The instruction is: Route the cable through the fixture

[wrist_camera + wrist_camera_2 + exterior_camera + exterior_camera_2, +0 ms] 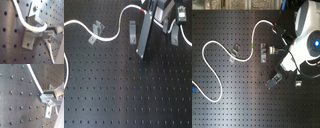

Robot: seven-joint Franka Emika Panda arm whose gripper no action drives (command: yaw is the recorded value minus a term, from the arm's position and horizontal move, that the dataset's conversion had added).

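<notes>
The cable [222,47] lies on the desk [237,105] in loops, running away from the jaws past two clips [235,52], close by them; a third clip [31,33] sits close by the jaws, the cable passing across it in the first wrist view

Count, both exterior views: one white cable [111,34], single continuous run. On it, one green band [118,23] and one red band [274,23]. Metal clips on the perforated board [124,95]: three visible in the first exterior view — first clip [97,30], second clip [132,31], third clip [175,33] partly behind the arm. One robot arm [307,35]. One small blue object [194,91] at the second exterior view's left edge; identity unclear.
</notes>
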